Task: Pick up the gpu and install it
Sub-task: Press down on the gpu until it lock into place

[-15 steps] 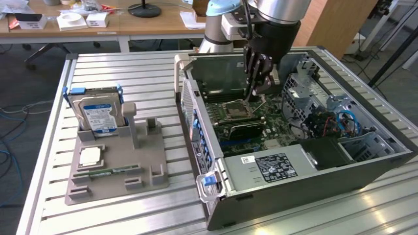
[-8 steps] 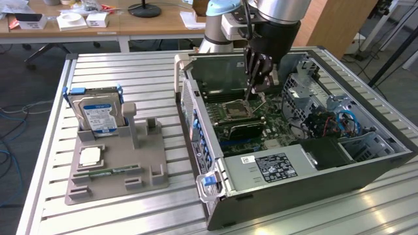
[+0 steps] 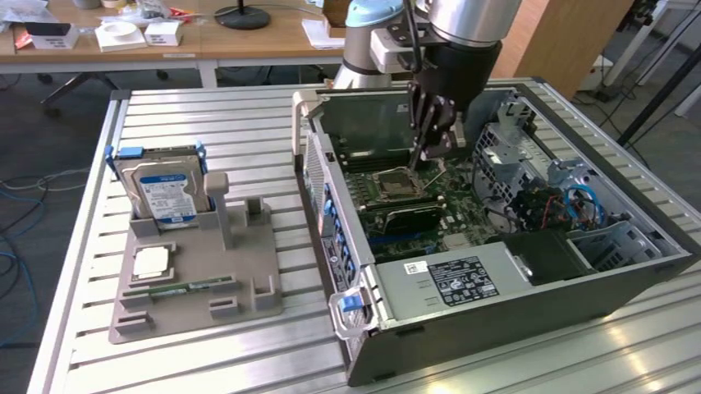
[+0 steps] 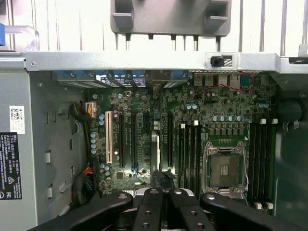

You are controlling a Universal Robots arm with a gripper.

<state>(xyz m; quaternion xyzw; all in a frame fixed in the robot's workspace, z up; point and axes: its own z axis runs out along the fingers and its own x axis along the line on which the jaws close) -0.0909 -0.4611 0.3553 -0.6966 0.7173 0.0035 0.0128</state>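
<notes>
Clamping gripper (image 3: 429,148): closed on nothing, inside the open computer case (image 3: 613,287).
gpu: seated edge-on in a motherboard (image 4: 144,110) slot, at 6 o'clock of the CPU socket (image 3: 396,182) in the exterior view.
hard drive (image 3: 164,197): stood in the grey holder (image 3: 197,287), at 9 o'clock of the computer case.

Ribbed brushed-alu table (image 3: 219,345); matt grey plastic holder (image 3: 197,287); sheet-metal PC case (image 3: 526,304), glossy green PCB mobo (image 4: 144,110); matt black gripper (image 4: 161,192).

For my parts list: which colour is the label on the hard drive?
Blue and white label, clearest in the exterior view.
</notes>
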